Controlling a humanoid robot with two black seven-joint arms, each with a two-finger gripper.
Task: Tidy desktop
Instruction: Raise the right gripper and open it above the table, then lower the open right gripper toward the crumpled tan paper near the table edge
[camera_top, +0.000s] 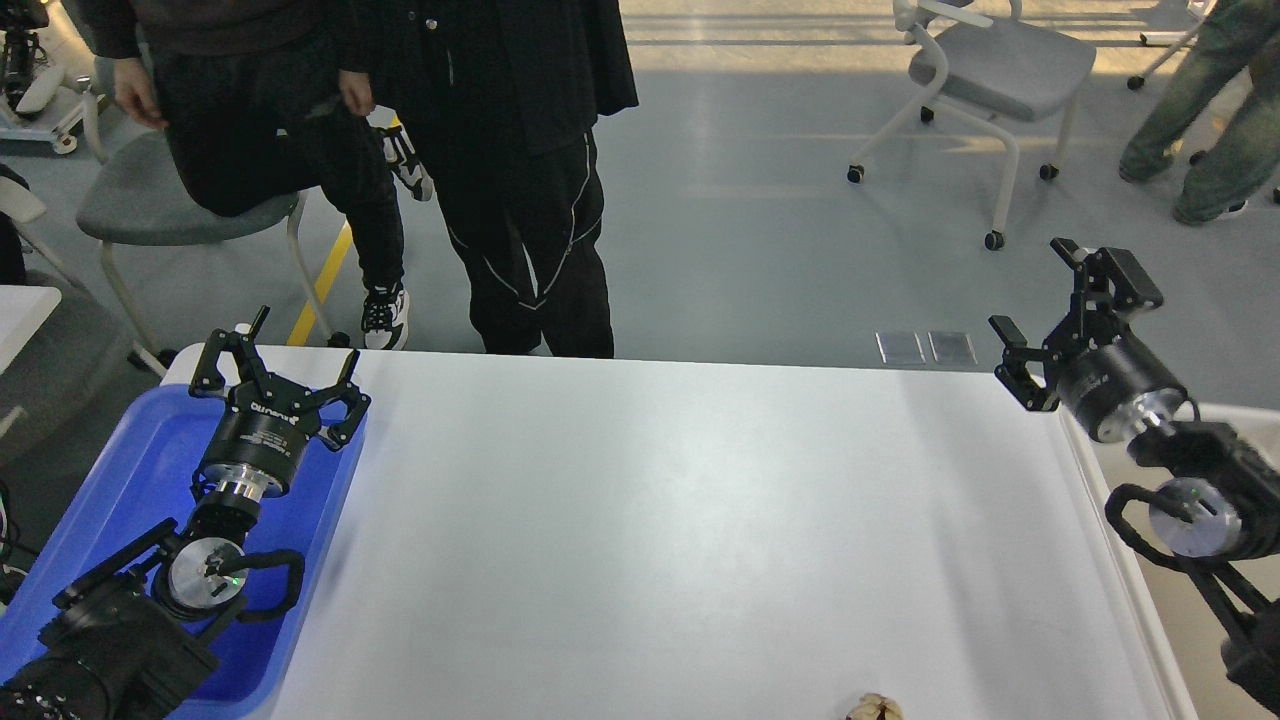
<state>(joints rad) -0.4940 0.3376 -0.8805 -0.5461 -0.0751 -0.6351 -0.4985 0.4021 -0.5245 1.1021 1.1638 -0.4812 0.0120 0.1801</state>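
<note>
The white desktop (660, 520) fills the middle of the head view. My left gripper (282, 358) is open and empty, held over the far end of a blue tray (120, 480) at the table's left edge. My right gripper (1060, 305) is open and empty, raised above the table's far right corner. A small crumpled beige object (872, 707) lies at the near edge of the desktop, partly cut off by the frame.
A cream bin with a white rim (1225, 445) stands beside the table's right edge, under my right arm. Two people in black (500, 150) stand just past the far edge. Chairs (1000, 70) stand on the grey floor beyond.
</note>
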